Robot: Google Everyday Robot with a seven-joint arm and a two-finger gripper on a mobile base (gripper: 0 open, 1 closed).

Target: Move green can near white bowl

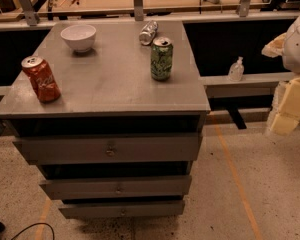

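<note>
The green can [161,59] stands upright on the grey cabinet top [105,84], right of centre. The white bowl [78,37] sits at the back left of the same top, well apart from the can. My gripper [289,101] shows as white and cream parts at the right edge of the camera view, off the cabinet's right side and far from the can. It holds nothing that I can see.
A red cola can [41,79] stands at the front left corner. A silver can [148,32] lies on its side at the back, just behind the green can. A small clear bottle [236,69] stands on a ledge to the right. Drawers [110,149] front the cabinet.
</note>
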